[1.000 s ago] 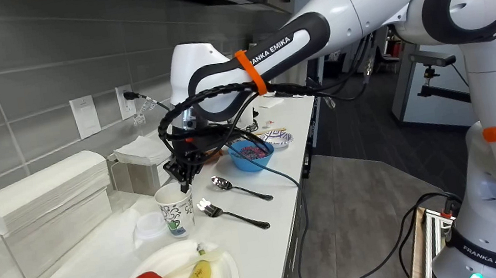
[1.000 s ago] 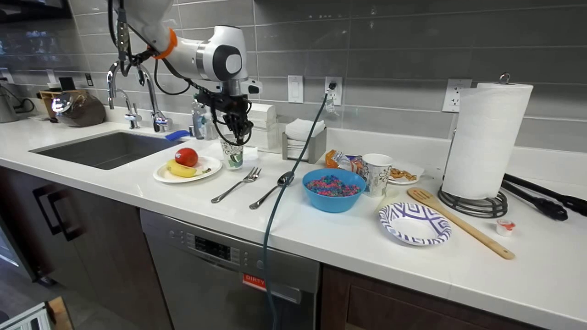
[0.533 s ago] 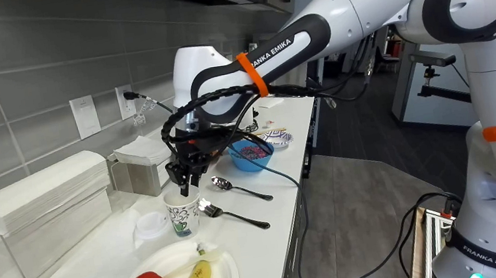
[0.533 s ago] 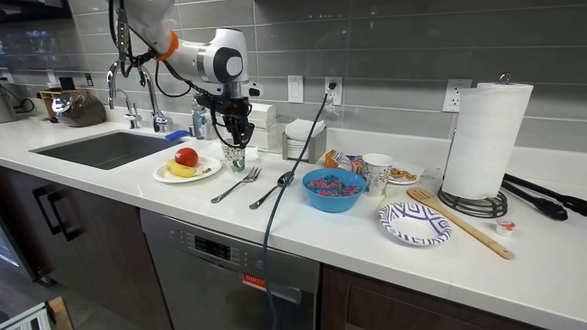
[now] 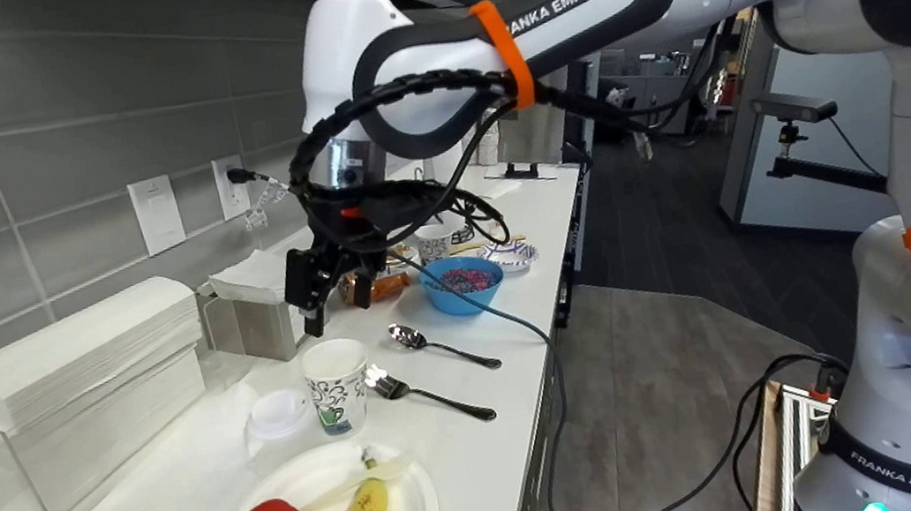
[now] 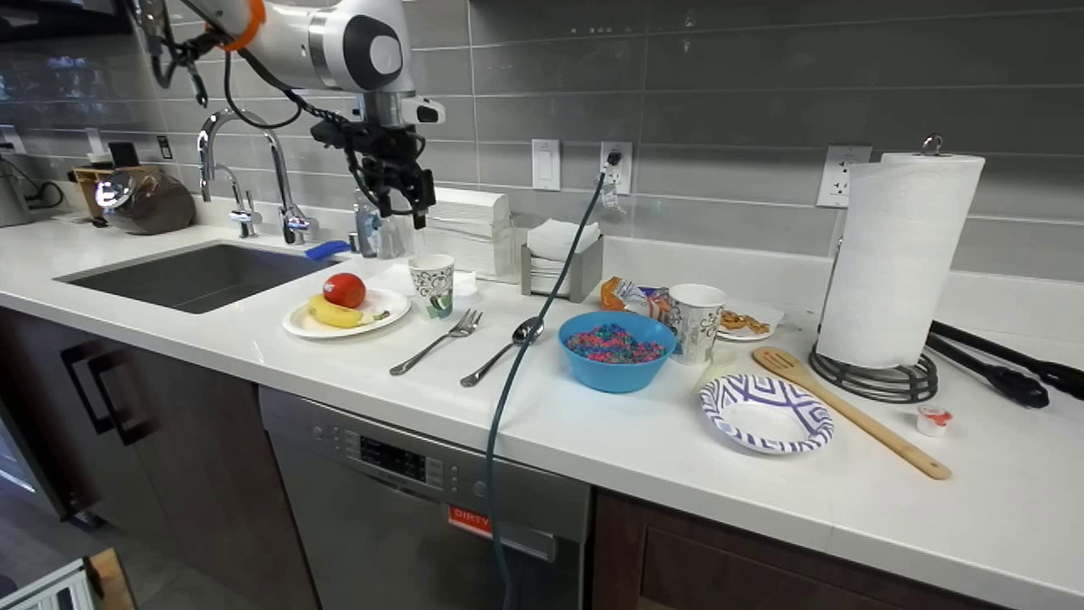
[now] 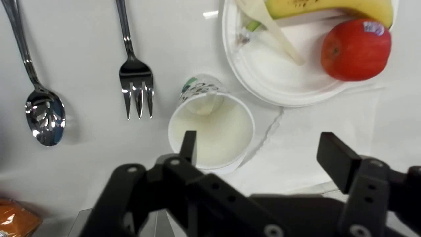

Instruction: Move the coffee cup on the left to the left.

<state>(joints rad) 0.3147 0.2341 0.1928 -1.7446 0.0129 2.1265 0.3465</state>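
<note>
The coffee cup on the left (image 5: 339,397), a white paper cup with a dark leafy print and a green patch, stands upright on the counter in both exterior views. In the wrist view I look down into this cup (image 7: 220,131) and see its pale interior. My gripper (image 7: 261,144) has its jaws spread wide, with nothing between them. One of its fingers (image 7: 189,144) overlaps the cup's opening in that view. An exterior view shows the gripper (image 6: 403,213) hanging above the cup, apart from its rim.
A plate (image 6: 394,312) with an apple and banana sits beside the cup. A white lid (image 5: 279,409), a fork (image 6: 436,341), a spoon (image 6: 500,354) and napkin holders (image 5: 251,324) are near. Farther along are a blue bowl (image 6: 616,373) and another patterned cup (image 6: 696,326).
A second ago the gripper was down at the cup's rim. The cup has shifted slightly, toward the right in both exterior views; the gripper has opened and risen clear of it.
</note>
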